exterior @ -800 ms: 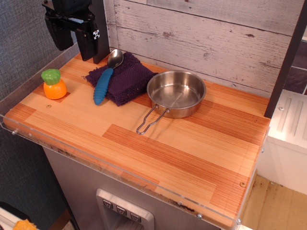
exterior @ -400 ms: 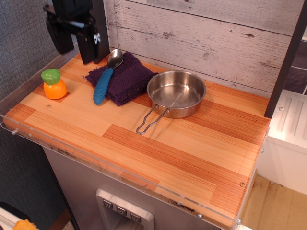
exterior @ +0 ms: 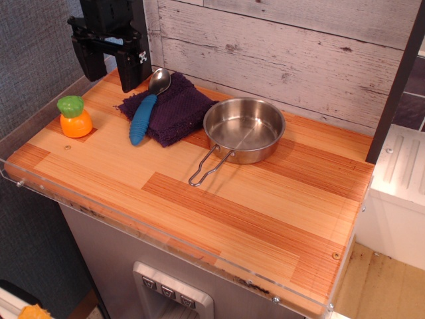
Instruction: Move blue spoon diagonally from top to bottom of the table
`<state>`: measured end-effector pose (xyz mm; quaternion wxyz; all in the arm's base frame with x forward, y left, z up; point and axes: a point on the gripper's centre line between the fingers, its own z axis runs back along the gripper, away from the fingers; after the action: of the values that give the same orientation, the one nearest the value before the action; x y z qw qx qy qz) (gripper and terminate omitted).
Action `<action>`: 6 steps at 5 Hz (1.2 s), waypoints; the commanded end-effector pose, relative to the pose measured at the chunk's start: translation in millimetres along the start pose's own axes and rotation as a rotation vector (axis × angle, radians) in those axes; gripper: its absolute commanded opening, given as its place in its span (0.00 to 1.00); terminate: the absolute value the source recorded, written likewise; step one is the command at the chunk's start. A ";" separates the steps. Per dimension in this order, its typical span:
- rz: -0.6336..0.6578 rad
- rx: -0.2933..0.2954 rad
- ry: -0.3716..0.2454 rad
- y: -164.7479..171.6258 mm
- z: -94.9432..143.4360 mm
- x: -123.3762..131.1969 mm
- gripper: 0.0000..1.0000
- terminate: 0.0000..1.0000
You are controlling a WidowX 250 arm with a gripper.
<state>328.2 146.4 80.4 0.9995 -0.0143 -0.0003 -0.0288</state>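
The blue spoon point(exterior: 145, 111) lies at the back left of the table point(exterior: 219, 212), its ribbed blue handle pointing toward the front and its silver bowl at the back. It rests partly on a dark purple cloth point(exterior: 170, 106). My gripper point(exterior: 107, 66) hangs above the table's back left corner, just left of and behind the spoon's bowl. Its two black fingers point down, stand apart and hold nothing.
A steel pan point(exterior: 244, 128) with a wire handle sits right of the cloth. An orange and green toy vegetable point(exterior: 74, 117) stands near the left edge. A whitewashed plank wall runs behind the table. A clear acrylic rim point(exterior: 166, 242) lines the front edge.
My gripper has shifted a little to the right and lower, closer to the spoon's bowl. The spoon, cloth, pan and toy have not moved.
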 end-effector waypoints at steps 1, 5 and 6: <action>0.054 0.055 -0.021 -9.1 -5.9 27.3 1.00 0.00; 0.069 0.127 0.025 -5.7 -27.8 36.3 1.00 0.00; 0.105 0.105 0.010 6.3 -29.0 34.0 1.00 0.00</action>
<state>356.8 144.5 35.2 0.9989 0.0293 0.0289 0.0218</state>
